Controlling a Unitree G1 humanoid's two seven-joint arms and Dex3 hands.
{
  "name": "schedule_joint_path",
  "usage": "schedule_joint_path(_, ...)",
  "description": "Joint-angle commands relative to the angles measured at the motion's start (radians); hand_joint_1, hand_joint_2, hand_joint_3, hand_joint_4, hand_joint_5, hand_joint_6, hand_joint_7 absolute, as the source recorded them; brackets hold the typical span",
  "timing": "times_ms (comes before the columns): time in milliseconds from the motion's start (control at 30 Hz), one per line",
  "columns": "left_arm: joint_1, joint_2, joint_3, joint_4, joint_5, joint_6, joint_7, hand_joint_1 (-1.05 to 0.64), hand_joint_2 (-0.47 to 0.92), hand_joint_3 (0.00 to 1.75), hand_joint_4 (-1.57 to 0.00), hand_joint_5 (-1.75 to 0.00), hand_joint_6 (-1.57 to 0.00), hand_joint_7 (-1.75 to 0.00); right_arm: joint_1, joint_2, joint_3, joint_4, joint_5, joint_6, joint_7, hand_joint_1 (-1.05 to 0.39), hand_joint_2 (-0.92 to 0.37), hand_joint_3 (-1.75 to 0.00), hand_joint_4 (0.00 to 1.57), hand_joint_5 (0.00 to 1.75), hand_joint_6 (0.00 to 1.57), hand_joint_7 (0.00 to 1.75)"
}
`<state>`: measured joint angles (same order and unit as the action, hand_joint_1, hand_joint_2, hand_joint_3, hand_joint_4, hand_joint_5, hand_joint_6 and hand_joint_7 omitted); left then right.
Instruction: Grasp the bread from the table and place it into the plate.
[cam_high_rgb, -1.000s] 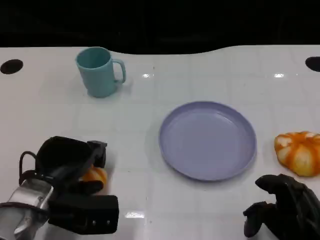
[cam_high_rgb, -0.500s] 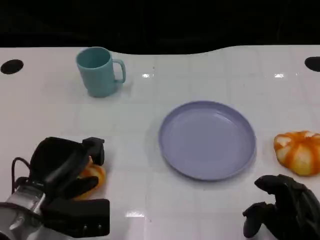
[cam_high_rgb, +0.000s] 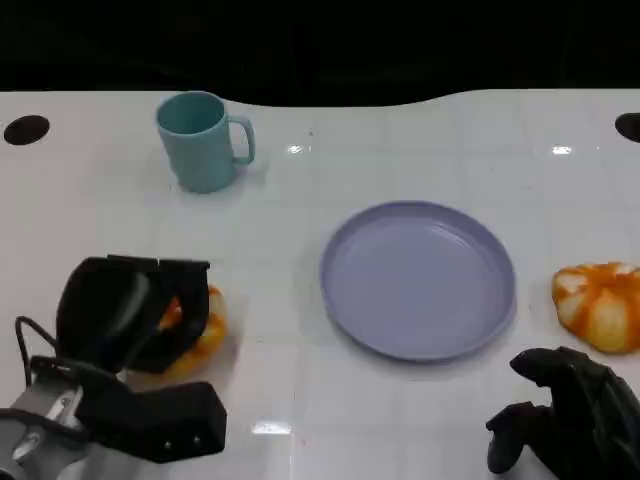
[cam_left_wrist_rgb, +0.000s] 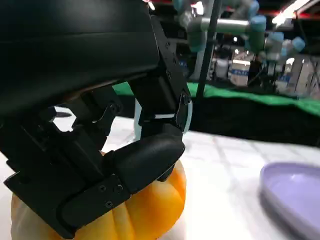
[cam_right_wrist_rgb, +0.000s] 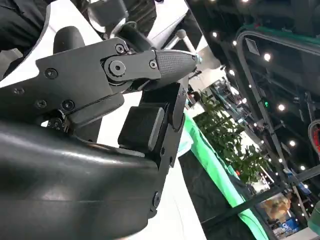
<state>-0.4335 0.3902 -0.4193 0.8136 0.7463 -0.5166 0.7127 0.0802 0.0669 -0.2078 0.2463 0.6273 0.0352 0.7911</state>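
L hand sits at the near left of the table, fingers wrapped over the top of a bun (orange, ridged, resting on the tabletop); the wrist view shows the black fingers pressed onto its crown, so it's held. That bun is well left of the plate, not on it. Behind, toward the far left edge, a teal mug stands upright, handle pointing right. Center-right: the lavender plate, flat on the table, nothing in it. Just beyond the plate's right rim, apart from it, lies a 2nd bun, orange w/ pale stripes, partly cut by the frame edge. R hand is at the near right corner, below that bun and not touching it, fingers curled inward w/ nothing in them. Dark round holes mark the far table corners.
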Motion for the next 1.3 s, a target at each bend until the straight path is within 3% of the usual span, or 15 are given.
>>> schedule_joint_path(33, 0.027, 0.017, 0.04, -0.075, -0.032, 0.005, -0.035, -0.78, 0.75, 1.75, -1.57, -1.75, -1.57, -1.75, -0.001, -0.015, -0.007, 0.007, 0.003, -0.001, 0.001, -0.6, -0.92, -0.27, 1.57, 0.61, 1.57, 0.21)
schedule_joint_path(300, 0.047, 0.024, 0.08, -0.183, -0.03, 0.013, -0.04, -0.71, 0.78, 1.75, -1.57, -1.75, -1.57, -1.75, -0.004, -0.013, -0.009, 0.009, 0.01, 0.005, 0.003, -0.58, -0.92, -0.27, 1.57, 0.61, 1.57, 0.21)
schedule_joint_path(533, 0.033, 0.016, 0.107, -0.251, -0.064, 0.004, -0.128, -0.82, 0.79, 1.75, -1.57, -1.75, -1.56, -1.75, -0.006, -0.009, -0.009, 0.01, 0.009, 0.007, -0.006, -0.58, -0.92, -0.27, 1.57, 0.62, 1.57, 0.21)
schedule_joint_path(800, -0.017, -0.01, 0.113, -0.235, -0.096, -0.033, -0.191, -0.84, 0.73, 1.75, -1.57, -1.75, -1.47, -1.75, -0.012, -0.006, -0.01, 0.027, 0.009, -0.005, 0.008, -0.59, -0.92, -0.27, 1.57, 0.61, 1.57, 0.2)
schedule_joint_path(1000, -0.144, -0.088, 0.08, -0.131, -0.086, -0.07, -0.207, -0.87, 0.65, 1.71, -1.57, -1.75, -1.41, -1.75, -0.004, -0.003, -0.003, 0.01, 0.002, 0.0, -0.009, -0.59, -0.92, -0.27, 1.57, 0.63, 1.57, 0.22)
schedule_joint_path(1300, -0.267, -0.182, 0.041, 0.021, -0.079, -0.116, -0.201, -0.9, 0.66, 1.61, -1.57, -1.75, -1.35, -1.75, 0.003, -0.001, 0.003, 0.003, 0.006, 0.013, -0.018, -0.59, -0.92, -0.24, 1.57, 0.62, 1.57, 0.22)
